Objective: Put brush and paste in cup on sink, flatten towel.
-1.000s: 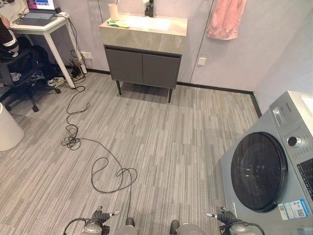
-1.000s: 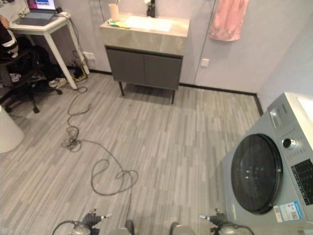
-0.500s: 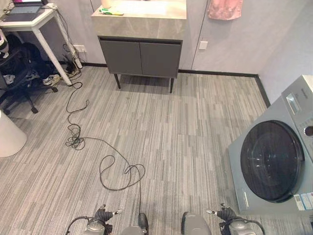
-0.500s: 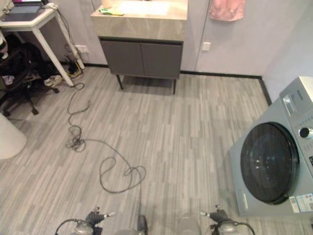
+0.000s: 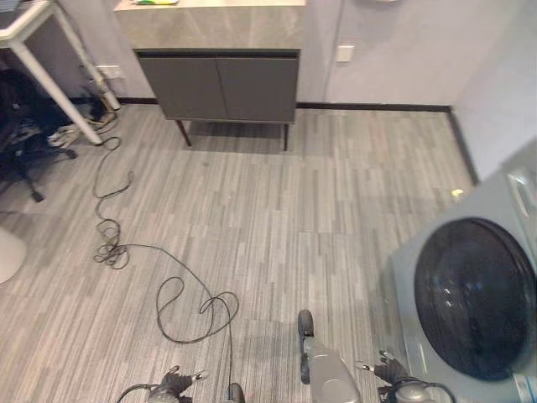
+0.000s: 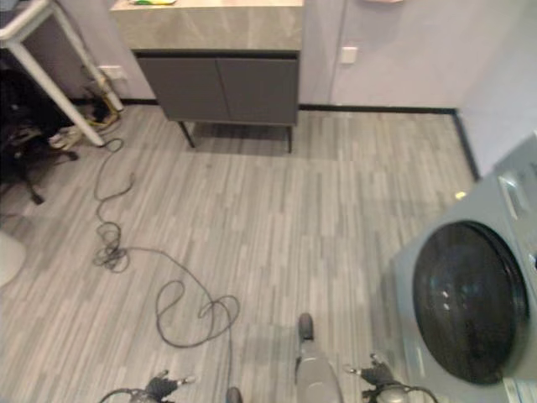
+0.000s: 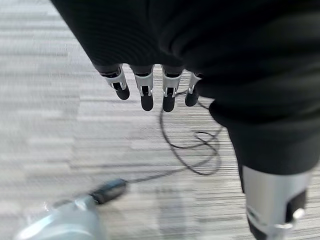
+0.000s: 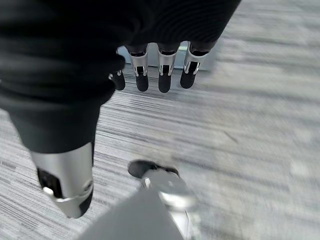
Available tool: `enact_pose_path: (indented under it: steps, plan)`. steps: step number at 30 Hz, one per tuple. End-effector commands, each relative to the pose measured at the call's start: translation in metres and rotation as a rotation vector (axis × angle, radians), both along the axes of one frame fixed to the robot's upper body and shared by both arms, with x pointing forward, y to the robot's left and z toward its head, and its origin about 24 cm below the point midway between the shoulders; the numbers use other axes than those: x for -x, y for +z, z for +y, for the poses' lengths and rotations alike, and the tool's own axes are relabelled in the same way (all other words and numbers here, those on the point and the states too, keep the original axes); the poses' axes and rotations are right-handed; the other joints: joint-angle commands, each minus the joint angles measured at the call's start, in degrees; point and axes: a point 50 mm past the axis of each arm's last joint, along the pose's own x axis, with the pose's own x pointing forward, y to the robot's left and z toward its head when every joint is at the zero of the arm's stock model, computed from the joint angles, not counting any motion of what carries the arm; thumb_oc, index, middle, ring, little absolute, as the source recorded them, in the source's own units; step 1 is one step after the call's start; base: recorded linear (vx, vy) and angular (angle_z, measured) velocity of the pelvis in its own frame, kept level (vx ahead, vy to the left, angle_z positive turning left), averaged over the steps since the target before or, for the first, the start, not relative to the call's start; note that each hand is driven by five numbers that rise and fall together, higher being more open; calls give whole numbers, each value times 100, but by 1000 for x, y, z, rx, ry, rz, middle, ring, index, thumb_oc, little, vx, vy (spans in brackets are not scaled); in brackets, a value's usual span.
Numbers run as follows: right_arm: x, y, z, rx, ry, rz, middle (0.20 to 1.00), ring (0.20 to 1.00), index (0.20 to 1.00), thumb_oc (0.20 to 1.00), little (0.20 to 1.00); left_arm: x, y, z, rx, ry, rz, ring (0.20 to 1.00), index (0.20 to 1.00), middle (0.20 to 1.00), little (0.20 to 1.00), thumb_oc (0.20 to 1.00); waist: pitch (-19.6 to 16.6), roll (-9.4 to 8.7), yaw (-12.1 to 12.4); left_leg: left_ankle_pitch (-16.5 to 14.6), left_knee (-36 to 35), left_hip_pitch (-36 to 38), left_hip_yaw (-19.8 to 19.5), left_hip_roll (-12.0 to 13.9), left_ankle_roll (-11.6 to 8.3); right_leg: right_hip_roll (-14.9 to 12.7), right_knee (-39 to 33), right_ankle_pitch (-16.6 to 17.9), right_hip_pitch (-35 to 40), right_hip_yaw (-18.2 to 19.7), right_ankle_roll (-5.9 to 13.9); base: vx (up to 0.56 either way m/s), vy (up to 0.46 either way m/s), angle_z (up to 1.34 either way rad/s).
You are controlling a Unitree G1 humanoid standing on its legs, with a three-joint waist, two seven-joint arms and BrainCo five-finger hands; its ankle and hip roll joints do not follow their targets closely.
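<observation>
— Judging by the room, how far along was the job?

— Barely begun, I'd say. At far left stood a white desk (image 5: 21, 34); right of it the sink cabinet (image 5: 214, 50) against the wall, its worktop (image 5: 210, 3) carrying something green (image 5: 155, 2), perhaps the brush or paste. Cup and towel lay out of frame. Everything remained to do.

— And the hands?

— The left hand (image 7: 150, 90) hung released over the floor (image 5: 277, 210), fingers straight, holding nothing; the right hand (image 8: 160, 70) likewise.

— Anything the wrist views missed?

— The washing machine (image 5: 474, 298) at far right, seen from the head
</observation>
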Motion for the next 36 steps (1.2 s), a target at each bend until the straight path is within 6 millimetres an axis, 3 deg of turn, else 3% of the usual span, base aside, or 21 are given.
enact_pose_path:
  steps: [1,2,4,6,8,10,12,16,20,21,22,23,26,27,28,30,31,32,33,34,36]
  plan:
    - [-15,11,-17,86,54,-29,1000,1000,1000,1000,1000,-24,9,8,-4,-3,-72,1000,1000,1000,1000,1000,248,-180,119,1407,1808,1,568,-133,417,109,112,-53,-19,233,-26,279,-437,10]
    - [-15,11,-16,86,54,-29,1000,1000,1000,1000,1000,-24,9,8,-5,-3,-72,1000,1000,1000,1000,1000,233,-201,109,1427,1792,-14,566,-156,422,86,113,-50,-36,232,-23,410,-309,2]
    - [-13,12,-23,118,52,-16,1000,1000,1000,1000,1000,-36,13,6,3,26,-125,1000,1000,1000,1000,1000,181,-231,279,1135,920,-791,1632,129,431,53,-5,-384,570,62,25,575,-254,20]
    - [-14,13,-23,122,58,-20,1000,1000,1000,1000,1000,-37,14,7,-5,33,-134,1000,1000,1000,1000,1000,158,-177,313,1089,165,-965,1808,12,476,89,-29,-484,662,24,93,331,-29,12]
    - [-16,14,-23,129,73,-24,1000,1000,1000,1000,1000,-37,14,7,-3,38,-135,1000,1000,1000,1000,1000,150,-193,353,1017,-139,-1035,1715,-120,548,70,-69,-508,802,92,134,319,44,-9]
    - [-14,12,-20,143,123,-10,1000,1000,1000,1000,1000,-27,11,7,-4,59,-109,1000,1000,1000,1000,1000,106,-21,530,1416,-1863,-1174,1311,-446,572,209,-185,-681,1185,248,252,518,114,-31]
    - [-15,12,-18,152,145,-13,1000,1000,1000,1000,1000,-23,9,6,-2,76,-99,1000,1000,1000,1000,1000,106,58,617,1692,-2691,-1346,1202,-278,488,221,-170,-886,1427,362,292,457,96,-53]
    - [-6,5,-10,138,188,36,1000,1000,1000,1000,1000,-4,4,12,-9,119,-45,1000,1000,1000,1000,1000,-162,63,713,2050,-2724,-1387,1846,334,385,99,34,-1424,2012,595,366,655,217,-85]
    - [-2,2,-6,119,174,54,1000,1000,1000,1000,1000,-3,5,16,-19,123,-45,1000,1000,1000,1000,1000,-313,-93,783,1945,-2348,-1405,1900,72,542,-281,334,-1446,2135,682,547,410,270,-15]
    - [3,0,-4,107,173,70,1000,1000,1000,1000,1000,-5,6,19,-30,98,-45,1000,1000,1000,1000,1000,-363,-227,770,1662,-2042,-1400,2034,-94,693,-545,742,-1023,1999,730,708,372,285,-23]
    - [3,0,-4,106,173,70,1000,1000,1000,1000,1000,-5,6,19,-30,98,-45,1000,1000,1000,1000,1000,-367,-231,775,1657,-2037,-1404,2040,-95,695,-549,745,-1025,1993,735,711,461,431,-30]
    - [4,-2,-2,99,185,81,1000,1000,1000,1000,1000,-12,9,21,-42,56,-60,1000,1000,1000,1000,1000,-373,-305,779,1385,-1984,-1291,2077,-362,888,-781,1385,-117,1762,833,816,230,243,-36]
    - [-2,0,-1,100,196,67,1000,1000,1000,1000,1000,-21,13,23,-53,23,-82,1000,1000,1000,1000,1000,-269,-256,760,1144,-1977,-1126,2053,-555,1071,-892,2133,444,1364,915,784,247,344,7]
    - [-13,4,3,98,209,30,1000,1000,1000,1000,1000,-33,18,26,-69,-11,-110,1000,1000,1000,1000,1000,-49,-158,676,1014,-1993,-949,1963,-663,1206,-783,2887,725,916,953,723,397,488,76]
    - [-20,5,6,85,208,1,1000,1000,1000,1000,1000,-37,19,28,-87,-39,-108,1000,1000,1000,1000,1000,59,-59,494,865,-2092,-713,1830,-752,1237,-231,3004,241,502,1232,647,320,364,77]
    - [-23,6,9,75,209,-16,1000,1000,1000,1000,1000,-40,21,31,-100,-40,-117,1000,1000,1000,1000,1000,142,-21,422,805,-2213,-522,1704,-810,1268,-73,3061,-209,109,1160,604,253,201,82]
    - [-24,6,10,72,207,-24,1000,1000,1000,1000,1000,-39,22,34,-108,-30,-115,1000,1000,1000,1000,1000,163,-2,414,761,-2274,-361,1751,-831,1248,-224,2709,-392,53,789,589,537,277,68]
    - [-31,9,12,65,206,-55,1000,1000,1000,1000,1000,-39,21,31,-95,-33,-110,1000,1000,1000,1000,1000,294,61,182,603,-2420,120,1513,-976,1191,301,2128,-620,-610,686,567,436,181,40]
    - [-31,9,12,65,206,-55,1000,1000,1000,1000,1000,-39,21,31,-95,-33,-110,1000,1000,1000,1000,1000,286,67,188,607,-2416,105,1518,-967,1189,310,2107,-599,-614,688,564,673,132,47]
    - [-32,10,12,70,207,-64,1000,1000,1000,1000,1000,-41,20,27,-94,-60,-106,1000,1000,1000,1000,1000,273,-49,59,407,-2531,498,1406,-1210,1155,351,1092,-249,-762,347,625,353,27,61]
    - [-29,10,11,71,205,-57,1000,1000,1000,1000,1000,-40,19,23,-92,-91,-92,1000,1000,1000,1000,1000,253,-63,-5,288,-2547,690,1301,-1294,1149,315,961,-86,-843,202,650,453,1,90]
